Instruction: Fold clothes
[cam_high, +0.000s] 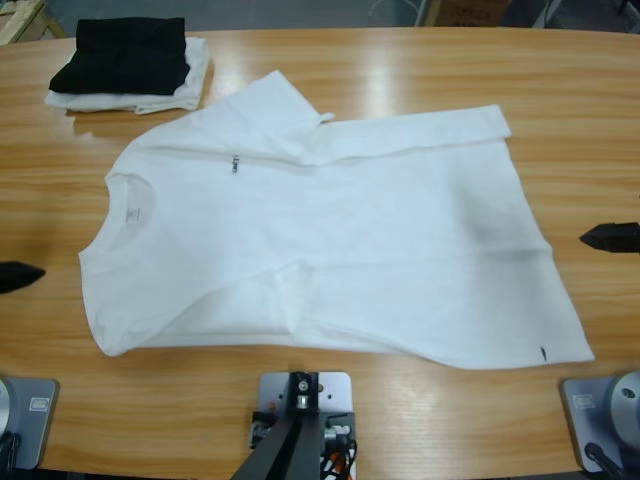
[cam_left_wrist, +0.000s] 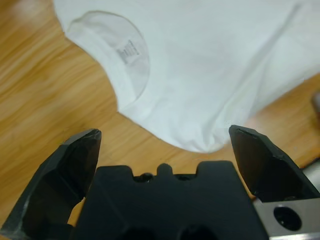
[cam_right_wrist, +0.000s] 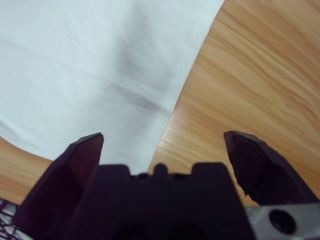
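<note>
- Broadly, the long wooden table (cam_high: 420, 70) carries everything; its bare boards show all round the cloth.
- Next in size, the white T-shirt (cam_high: 330, 250) lies spread flat across the middle of the table, collar toward the left edge of the high view and hem toward the right. One sleeve is spread outward at the far side, and the near sleeve lies folded in on the body. The left wrist view shows the collar (cam_left_wrist: 115, 55) with its printed neck label, the shoulder edge just ahead of the jaws.
- At the far left corner a folded black garment (cam_high: 125, 52) sits on top of a folded white garment (cam_high: 180, 95); this stack is well apart from the shirt's collar. No box, bin or basket is on the table.
- The left gripper (cam_left_wrist: 162, 145) hovers beside the collar end, jaws spread wide with nothing between them.
- The right gripper (cam_right_wrist: 162, 145) hangs over the hem edge, jaws likewise apart and empty.
- A tiny dark chest logo (cam_high: 232, 165) marks the shirt.
- A small dark hem tag (cam_high: 541, 353) sits at the near right corner.
</note>
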